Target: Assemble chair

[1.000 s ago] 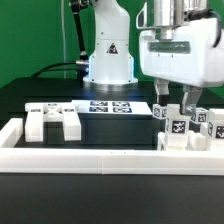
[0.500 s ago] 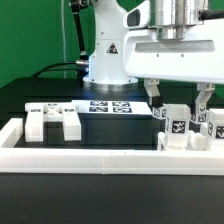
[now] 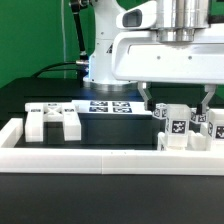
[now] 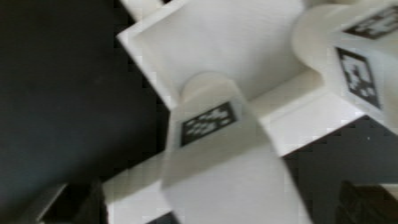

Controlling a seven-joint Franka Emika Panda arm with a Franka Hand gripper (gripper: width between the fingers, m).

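Currently gripper wide open, empty, over chair parts at lower right of frame. Prob. rigid, light, slick plastic; grab across flat sides.

The front wall of the border frame hides the feet of the chair pieces standing just behind it, and the picture's edge cuts off the one furthest to the exterior view's right. Above the frame, the wrist housing runs out of the picture and covers part of the arm's base. The marker board beyond the frame carries patterns too small to read. In the wrist view everything is blurred. One tag is smeared, and the jaws show only as grey slivers.
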